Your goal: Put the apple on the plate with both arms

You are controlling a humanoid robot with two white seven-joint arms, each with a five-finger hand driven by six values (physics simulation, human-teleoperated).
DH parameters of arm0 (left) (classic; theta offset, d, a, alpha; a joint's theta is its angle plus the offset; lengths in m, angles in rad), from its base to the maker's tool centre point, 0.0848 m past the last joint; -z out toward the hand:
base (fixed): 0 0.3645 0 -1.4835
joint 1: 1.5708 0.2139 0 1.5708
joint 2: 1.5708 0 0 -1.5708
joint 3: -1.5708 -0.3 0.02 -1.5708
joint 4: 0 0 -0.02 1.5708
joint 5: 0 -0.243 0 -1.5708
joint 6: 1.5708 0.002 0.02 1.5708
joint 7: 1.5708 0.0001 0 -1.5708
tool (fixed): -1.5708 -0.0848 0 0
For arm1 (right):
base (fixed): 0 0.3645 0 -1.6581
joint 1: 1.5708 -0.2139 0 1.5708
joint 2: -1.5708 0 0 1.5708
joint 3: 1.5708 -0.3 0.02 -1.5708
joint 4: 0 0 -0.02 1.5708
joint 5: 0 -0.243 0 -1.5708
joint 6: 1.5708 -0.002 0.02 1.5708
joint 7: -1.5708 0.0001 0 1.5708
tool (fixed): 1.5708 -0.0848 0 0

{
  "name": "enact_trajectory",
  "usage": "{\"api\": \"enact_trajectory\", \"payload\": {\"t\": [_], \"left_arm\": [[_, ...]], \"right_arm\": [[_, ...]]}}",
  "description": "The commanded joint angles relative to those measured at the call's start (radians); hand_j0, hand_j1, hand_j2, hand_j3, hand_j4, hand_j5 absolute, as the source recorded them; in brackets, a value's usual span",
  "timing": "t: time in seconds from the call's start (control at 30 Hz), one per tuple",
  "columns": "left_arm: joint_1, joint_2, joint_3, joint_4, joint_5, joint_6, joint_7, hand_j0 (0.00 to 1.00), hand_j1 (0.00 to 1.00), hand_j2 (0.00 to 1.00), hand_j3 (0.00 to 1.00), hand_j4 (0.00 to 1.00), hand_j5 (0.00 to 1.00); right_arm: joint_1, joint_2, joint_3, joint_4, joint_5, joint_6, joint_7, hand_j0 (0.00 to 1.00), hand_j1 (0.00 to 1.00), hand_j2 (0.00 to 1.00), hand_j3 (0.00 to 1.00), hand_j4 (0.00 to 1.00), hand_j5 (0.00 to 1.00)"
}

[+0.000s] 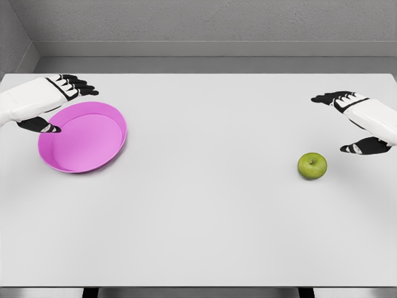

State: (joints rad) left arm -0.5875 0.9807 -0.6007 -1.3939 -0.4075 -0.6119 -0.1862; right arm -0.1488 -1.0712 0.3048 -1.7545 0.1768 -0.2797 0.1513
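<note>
White table [205, 211] fills most of the head view; grey wall and floor strip behind its far edge.

Pink plate [82, 138] sits on the table's left side, tilted slightly toward the camera, nothing in it.

Left hand [53, 102] enters from the left edge, at the plate's far-left rim — fingers extended and spread, thumb over the rim, holding nothing.

Right hand [356, 121] enters from the right edge, fingers extended, thumb apart below — relaxed, no grasp.

Green apple [312, 166] rests upright on the table, right side, near and just below-left of the right thumb, not touching it; well apart from the plate.
</note>
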Motion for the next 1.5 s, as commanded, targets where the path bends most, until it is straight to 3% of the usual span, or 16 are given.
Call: {"api": "enact_trajectory", "payload": {"t": [0.0, 0.2, 0.23, 0.33, 0.47, 0.63, 0.77, 0.93, 1.2, 1.47], "left_arm": [[0.000, 0.003, 0.001, 0.000, 0.006, 0.001, 0.001, 1.00, 1.00, 1.00, 1.00, 1.00, 1.00], [0.002, 0.006, 0.002, -0.007, 0.006, 0.001, 0.001, 1.00, 1.00, 1.00, 1.00, 1.00, 1.00], [0.002, 0.006, 0.002, -0.007, 0.006, 0.001, 0.001, 1.00, 1.00, 1.00, 1.00, 1.00, 1.00], [0.000, 0.009, 0.002, -0.007, 0.006, 0.001, 0.001, 1.00, 1.00, 1.00, 1.00, 1.00, 1.00], [0.000, 0.009, 0.002, -0.005, 0.006, 0.001, 0.001, 1.00, 1.00, 1.00, 1.00, 1.00, 1.00], [-0.002, 0.007, 0.004, -0.005, -0.008, 0.001, 0.001, 1.00, 1.00, 1.00, 1.00, 1.00, 1.00], [0.000, 0.007, 0.007, -0.007, -0.008, 0.001, -0.001, 1.00, 1.00, 1.00, 1.00, 1.00, 1.00], [0.000, 0.009, 0.007, -0.016, -0.008, 0.001, -0.001, 1.00, 1.00, 1.00, 1.00, 1.00, 1.00], [0.002, 0.006, 0.007, -0.020, -0.016, 0.001, -0.001, 1.00, 1.00, 1.00, 1.00, 1.00, 1.00], [0.000, 0.004, 0.009, -0.020, -0.028, 0.001, -0.001, 1.00, 1.00, 1.00, 1.00, 1.00, 1.00]], "right_arm": [[0.000, -0.004, -0.004, 0.000, -0.003, 0.000, 0.008, 1.00, 1.00, 1.00, 1.00, 1.00, 1.00], [0.000, -0.012, -0.010, 0.000, -0.004, -0.001, 0.045, 1.00, 1.00, 1.00, 1.00, 1.00, 1.00], [0.002, -0.009, -0.009, 0.000, -0.004, -0.003, 0.148, 1.00, 1.00, 1.00, 1.00, 1.00, 1.00], [0.002, -0.007, -0.004, 0.000, -0.005, -0.001, 0.281, 1.00, 1.00, 1.00, 1.00, 1.00, 1.00], [-0.002, -0.009, -0.001, 0.001, -0.005, -0.006, 0.323, 1.00, 1.00, 1.00, 1.00, 1.00, 1.00], [-0.058, -0.003, 0.020, 0.000, -0.005, 0.005, 0.330, 1.00, 1.00, 1.00, 1.00, 1.00, 1.00], [-0.127, 0.031, 0.086, 0.001, -0.005, 0.007, 0.460, 1.00, 1.00, 1.00, 1.00, 1.00, 1.00], [-0.176, 0.045, 0.152, 0.001, -0.005, 0.036, 0.460, 1.00, 1.00, 1.00, 1.00, 1.00, 1.00], [-0.219, 0.063, 0.229, 0.012, -0.005, 0.203, 0.460, 1.00, 1.00, 1.00, 1.00, 1.00, 1.00], [-0.262, 0.082, 0.270, 0.035, -0.005, 0.217, 0.460, 1.00, 1.00, 1.00, 1.00, 1.00, 1.00]]}}
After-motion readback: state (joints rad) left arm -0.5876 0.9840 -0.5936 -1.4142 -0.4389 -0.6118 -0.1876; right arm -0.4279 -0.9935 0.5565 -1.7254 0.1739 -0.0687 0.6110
